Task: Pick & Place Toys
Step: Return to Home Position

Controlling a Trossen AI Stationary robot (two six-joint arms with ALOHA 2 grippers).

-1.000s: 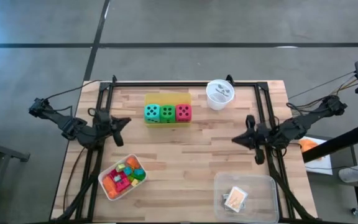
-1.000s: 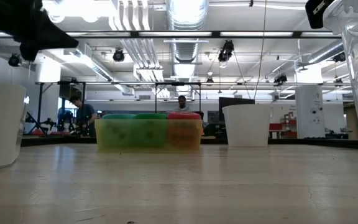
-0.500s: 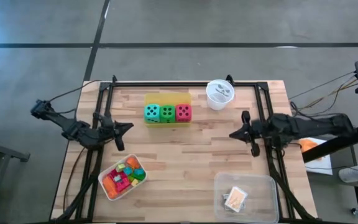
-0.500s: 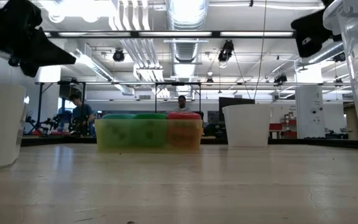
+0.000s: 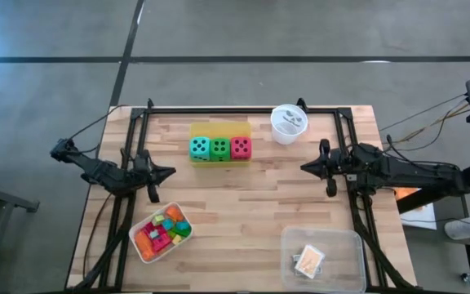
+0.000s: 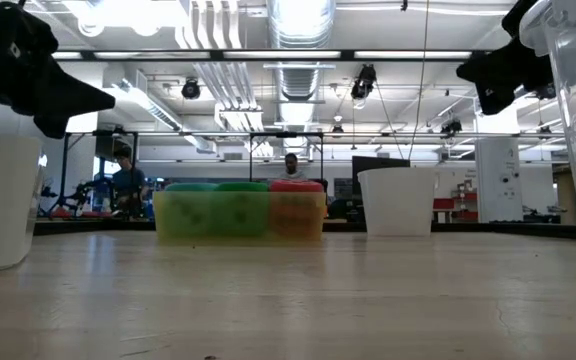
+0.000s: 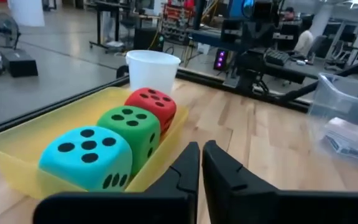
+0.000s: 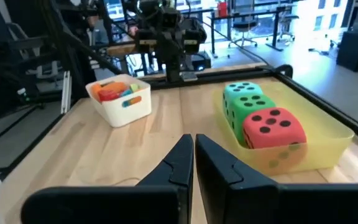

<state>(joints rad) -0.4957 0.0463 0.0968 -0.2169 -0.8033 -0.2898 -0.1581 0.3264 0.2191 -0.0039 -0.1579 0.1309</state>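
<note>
Rectangular butcher-block table (image 5: 251, 204), seen from overhead: pale wooden strips with fine grain, bordered by thin black metal rails (image 5: 243, 109).

Two dark jointed arms reaching in from opposite sides. Left gripper (image 5: 170, 173) raised over the wood just inside the left rail, pointing toward the centre, fingers pressed together on nothing. Right gripper (image 5: 305, 168) just inside the right rail, facing it, likewise clenched and empty.

In the lower right corner of the overhead view, a clear plastic tray (image 5: 341, 245), glossy with rounded corners, a few playing cards (image 5: 308, 261) lying inside. Along the upper edge, left of centre, a shallow translucent yellow tray (image 5: 219, 128) holding three round-cornered, black-dotted dice in a touching row: teal die (image 5: 199, 148), green die (image 5: 219, 149), red die (image 5: 241, 148). Toward the lower left corner, a small white bin (image 5: 140, 247), set at an angle, heaped with bright plastic blocks (image 5: 163, 229) in red, orange, green, yellow and blue. At the upper edge, right of centre, a round white cup (image 5: 284, 135), apart from the yellow tray.

Broad bare wood across the middle, between the two grippers and between the upper containers and the lower ones.
</note>
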